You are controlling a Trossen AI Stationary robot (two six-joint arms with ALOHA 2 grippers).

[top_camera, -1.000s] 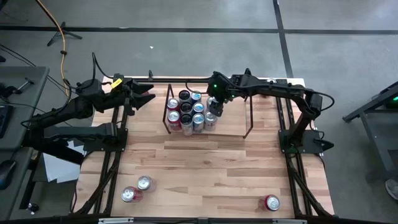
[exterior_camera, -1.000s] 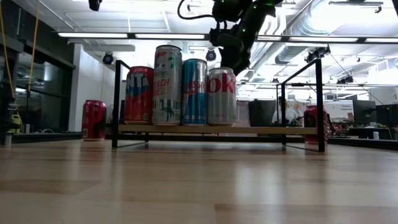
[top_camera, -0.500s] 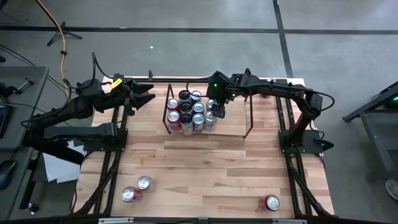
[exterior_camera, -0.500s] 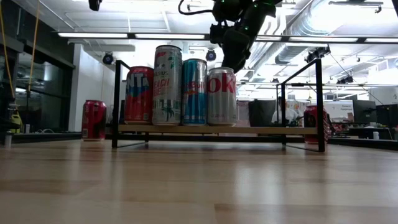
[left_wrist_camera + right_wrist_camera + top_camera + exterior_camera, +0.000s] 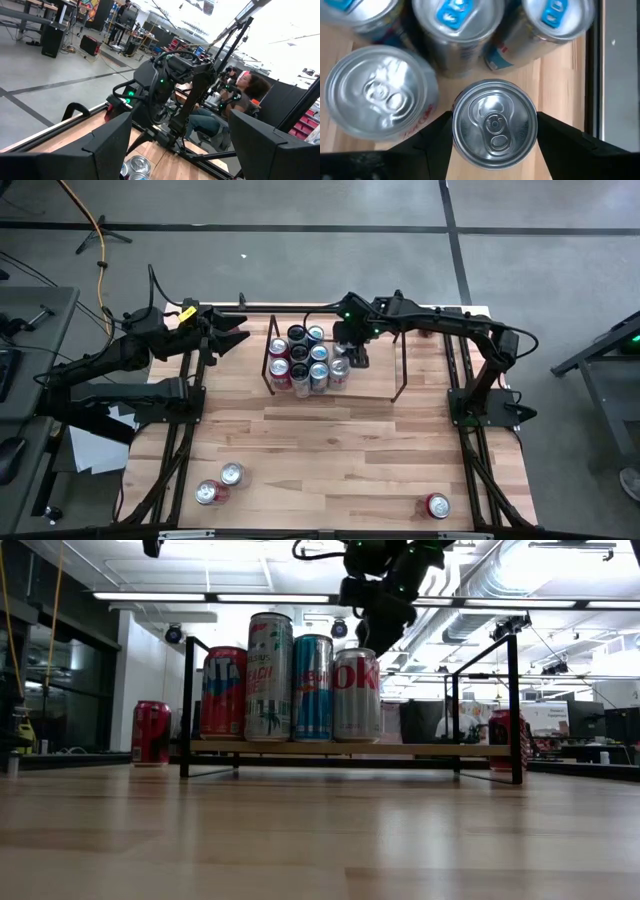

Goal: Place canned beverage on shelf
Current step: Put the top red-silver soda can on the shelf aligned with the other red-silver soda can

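Since the earlier frame your right gripper (image 5: 352, 360) has turned a little, just behind the silver aluminium drink can with red lettering (image 5: 357, 695), and the can has not followed it. That can stands upright on the low black-rod shelf with the flat wooden top (image 5: 400, 749), at the right end of the front row, just beside a blue and silver can (image 5: 313, 688). The claw is closed on the silver-topped can behind that one: in the right wrist view its two dark fingers (image 5: 437, 140) stand on either side of the can's lid, and the low view shows their tips at about the height of the front can's lid, above its right edge. The packed cluster of upright cans (image 5: 298, 355) fills the left part of the shelf, near the upper middle of the high view. Your left gripper (image 5: 238, 335) waits at the upper left edge of the light wooden table (image 5: 350, 450), its fingers parted and empty. Five more cans sit on the table: a silver one (image 5: 232, 474) and a red one (image 5: 208, 493) touching at lower left, another red one (image 5: 437, 505) at lower right, and two red ones farther back, one to each side of the shelf.
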